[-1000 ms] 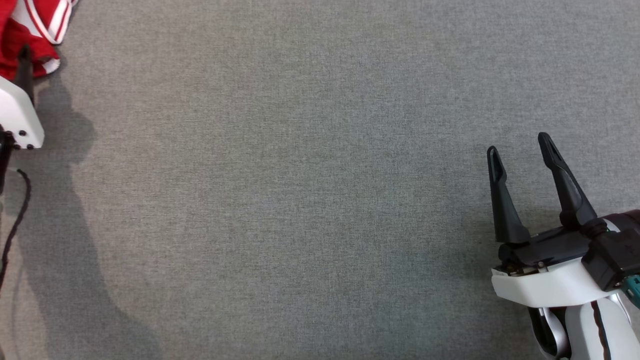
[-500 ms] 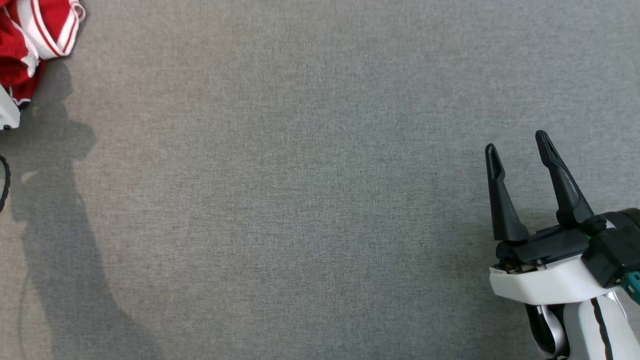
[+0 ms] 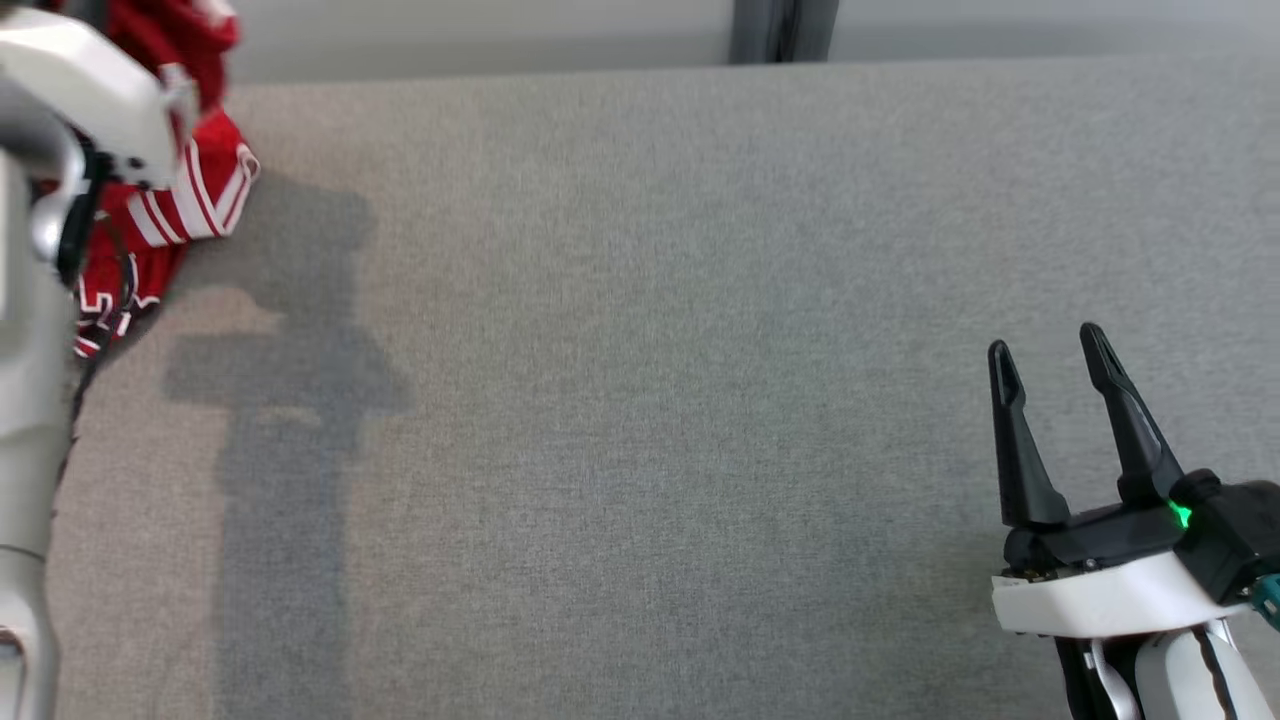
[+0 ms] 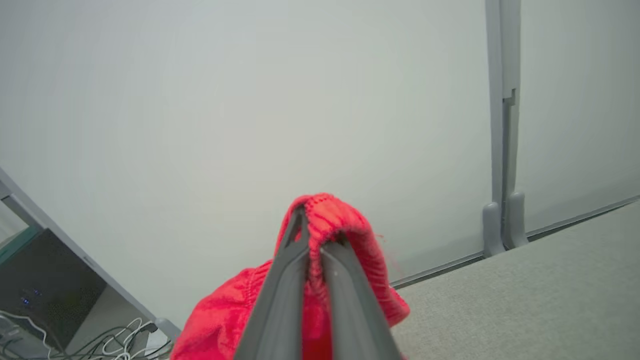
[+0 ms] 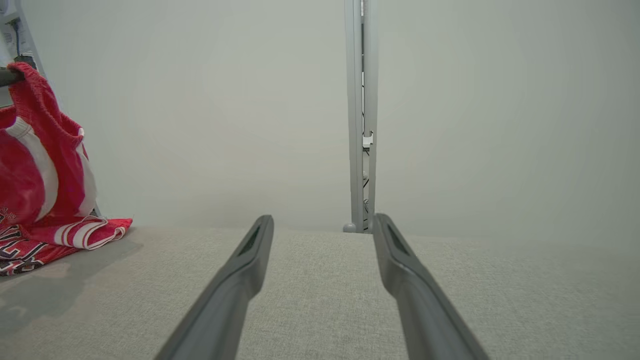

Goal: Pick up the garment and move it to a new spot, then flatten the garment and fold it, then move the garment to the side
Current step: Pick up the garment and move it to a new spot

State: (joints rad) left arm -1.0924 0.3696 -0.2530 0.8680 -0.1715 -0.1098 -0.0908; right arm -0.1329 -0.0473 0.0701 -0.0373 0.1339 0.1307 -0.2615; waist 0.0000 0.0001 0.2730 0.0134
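1. Since a second ago the left claw [image 4: 320, 231] has been shut onto the garment [image 3: 190, 195] and raised with it; the head camera has been tilted, so the far edge of the worktop [image 3: 640, 400] is now seen
2. In the left wrist view a red ribbed hem is seen pinched between two dark fingers, nearly touching
3. By the right wrist view it is added that the garment hangs at the far left, its white-striped, lettered lower part lying on the worktop
4. The right claw [image 3: 1045, 345] is held wide above grey woven cloth at the near right
5. One garment, two claws and one grey upright post [image 5: 362, 125] against the pale wall are counted
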